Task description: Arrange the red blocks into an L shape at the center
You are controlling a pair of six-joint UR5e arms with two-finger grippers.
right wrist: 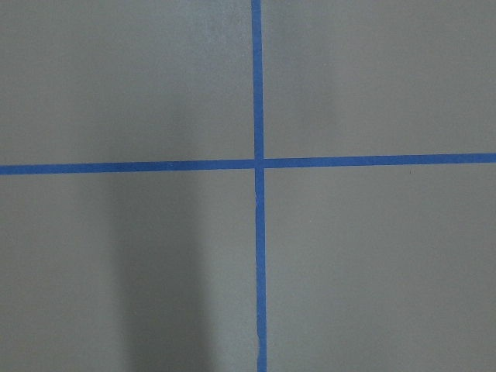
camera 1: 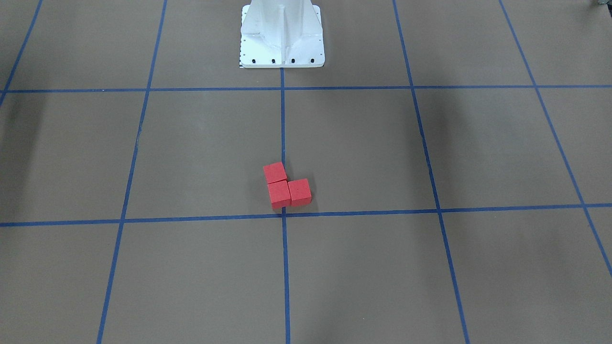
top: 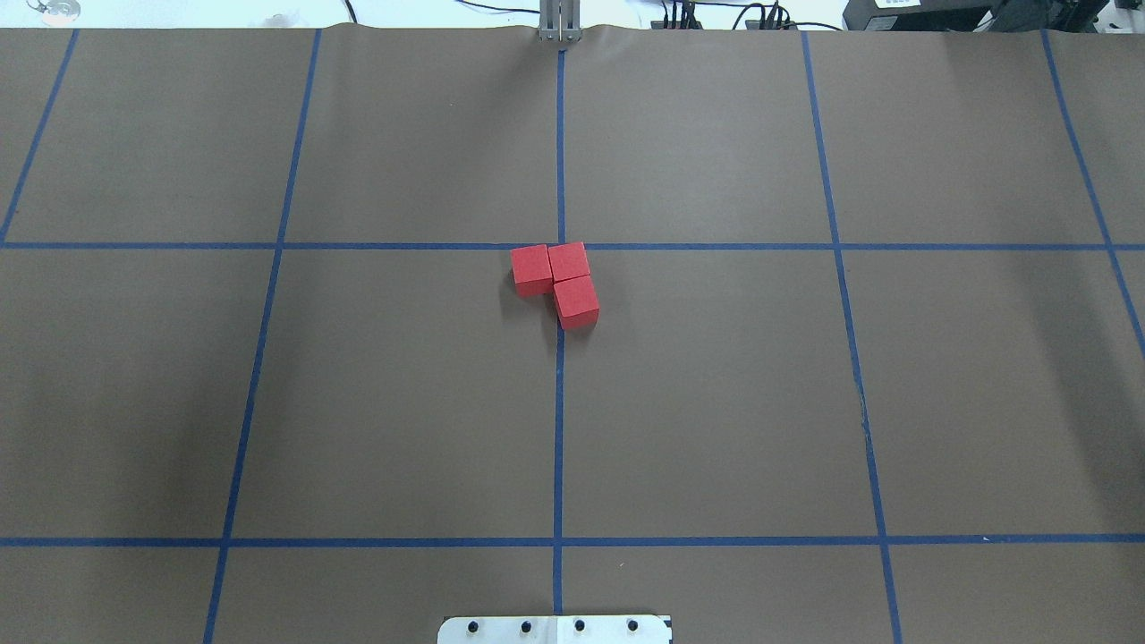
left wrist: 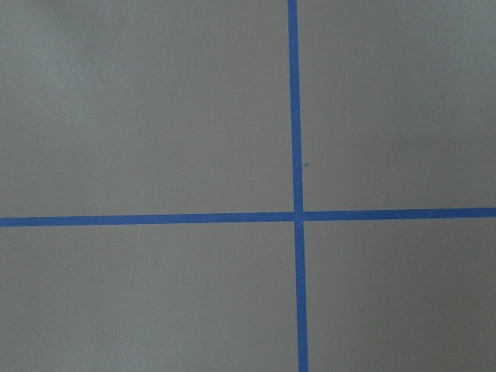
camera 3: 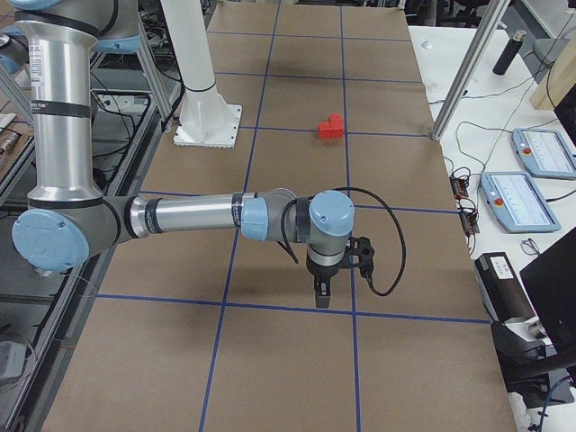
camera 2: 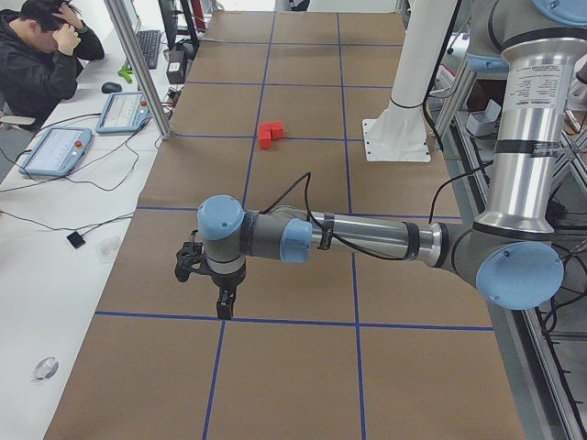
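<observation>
Red blocks [top: 556, 277]: forming an L just beside the center [top: 560, 246].
Left gripper [camera 2: 224, 305], right gripper [camera 3: 322, 294]: opening of either, cannot tell.
Risk: an arm coming back is knocking the L.

Three small matte red cubes [top: 569, 261] are on one brown paper-covered table [top: 402, 402]. The overhead view shows seven thin blue tape lines [top: 559, 429]: five lengthwise and two across. There are two grey-and-blue robot arms, the left arm [camera 2: 367, 240] and the right arm [camera 3: 189, 216]. Each has one black claw: left claw [camera 2: 223, 310], right claw [camera 3: 321, 297]. There is one white metal base [camera 1: 282, 43], one dark-clad person [camera 2: 41, 55] and two grey handheld screens [camera 2: 117, 110].
</observation>
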